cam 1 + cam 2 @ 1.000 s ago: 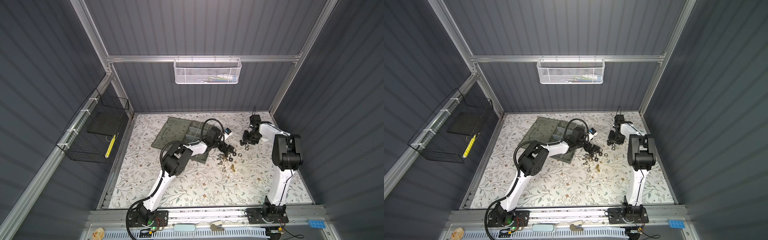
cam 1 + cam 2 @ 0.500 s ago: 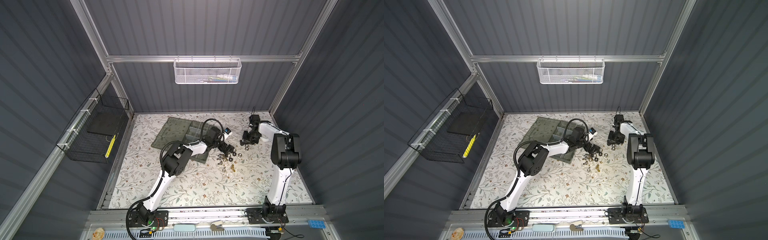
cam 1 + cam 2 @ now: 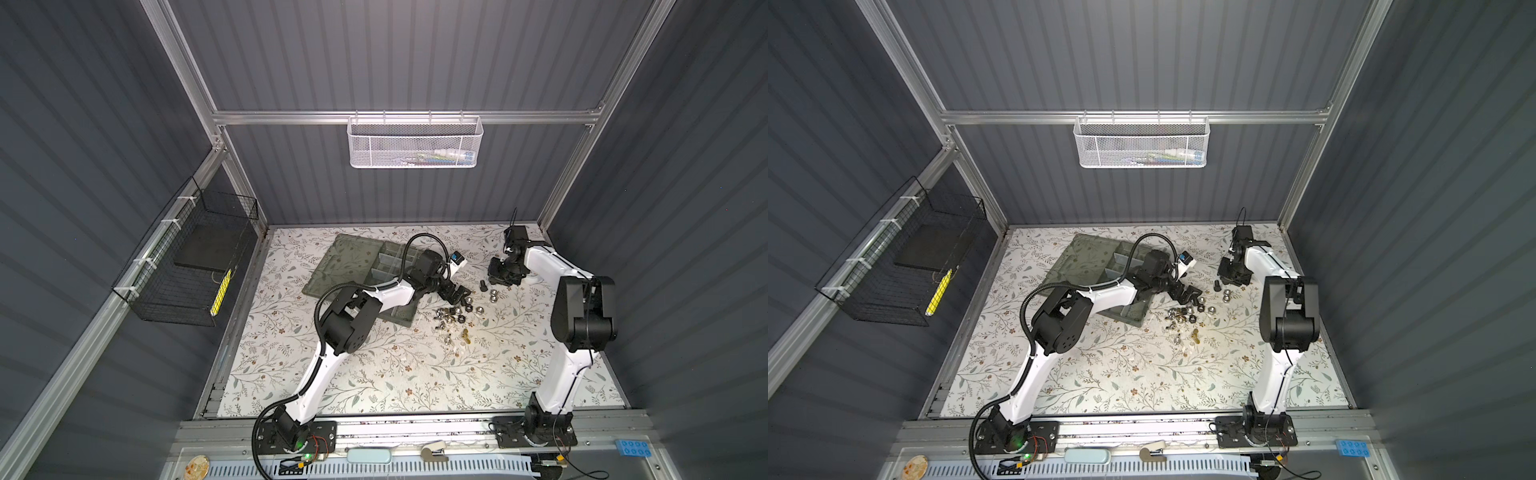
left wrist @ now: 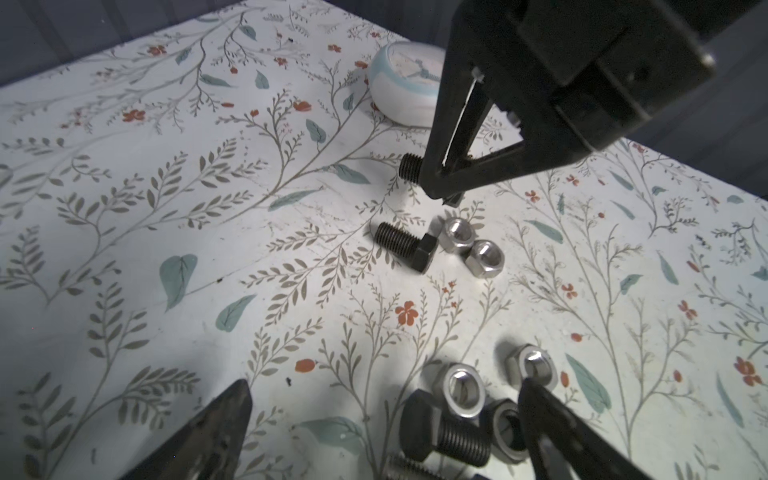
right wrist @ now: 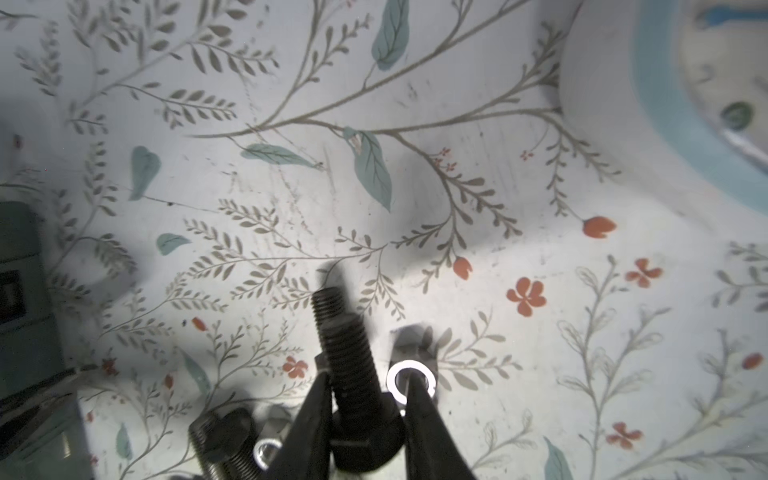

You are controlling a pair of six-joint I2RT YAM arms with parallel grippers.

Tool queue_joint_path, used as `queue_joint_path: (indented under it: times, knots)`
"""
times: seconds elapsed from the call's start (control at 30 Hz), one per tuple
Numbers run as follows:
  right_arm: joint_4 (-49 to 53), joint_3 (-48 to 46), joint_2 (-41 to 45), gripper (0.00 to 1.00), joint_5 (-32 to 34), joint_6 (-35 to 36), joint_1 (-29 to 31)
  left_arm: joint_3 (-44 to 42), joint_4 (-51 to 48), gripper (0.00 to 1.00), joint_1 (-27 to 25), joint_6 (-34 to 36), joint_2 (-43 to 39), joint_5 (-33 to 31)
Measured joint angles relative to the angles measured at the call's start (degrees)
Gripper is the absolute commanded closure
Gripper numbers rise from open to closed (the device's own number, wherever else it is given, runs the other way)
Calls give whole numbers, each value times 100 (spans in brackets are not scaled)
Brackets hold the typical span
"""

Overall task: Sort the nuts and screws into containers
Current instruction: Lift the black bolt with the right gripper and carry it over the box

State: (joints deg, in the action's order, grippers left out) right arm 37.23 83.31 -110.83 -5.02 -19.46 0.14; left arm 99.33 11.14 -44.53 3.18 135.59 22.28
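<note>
Screws and nuts lie in a loose scatter [image 3: 455, 318] on the floral counter [image 3: 374, 382], at about 4 o'clock from the grey-green organiser box [image 3: 353, 266]. The box's containers [image 3: 390, 262] stand uncovered beside its flat lid. In both top views the right fingers [image 5: 417, 415] sit at 2 o'clock from the scatter. They are clamped on a black screw [image 5: 338, 332] near its head, with the threaded shank sticking out past the tips. Another black screw [image 4: 405, 245] lies flat at their 8 o'clock, its head touching a pair of silver nuts [image 4: 457, 235]. The left fingers [image 4: 226, 415] stand wide apart, low over the scatter's 11 o'clock edge. A round white clock-faced object [image 4: 405, 83] rests near the right fingers.
</note>
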Motion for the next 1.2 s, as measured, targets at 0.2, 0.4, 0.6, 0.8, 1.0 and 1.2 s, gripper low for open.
queue_joint_path:
  times: [0.2, 0.4, 0.6, 0.8, 1.0, 1.2]
  knots:
    - [-42, -72, 391, 79, -146, -2, 72, -2, -160, 0, 0, -2, -452, -160]
    - [-37, -94, 645, 79, -299, -42, 345, -199, -358, 0, 35, -79, -1137, -459]
    - [-39, -81, 981, 78, -507, -133, 651, -964, -496, 0, 153, -354, -2166, -837]
    - [-142, 179, 981, 78, -787, -264, 1016, -1711, -992, 0, 417, -568, -3248, -1561]
    - [-468, 896, 424, 76, -1014, -459, 1517, -2870, -1325, 0, 691, -658, -4389, -2098]
    - [-737, 1733, -645, 76, -1233, -734, 1864, -3477, -1794, 0, 717, -973, -4813, -2273]
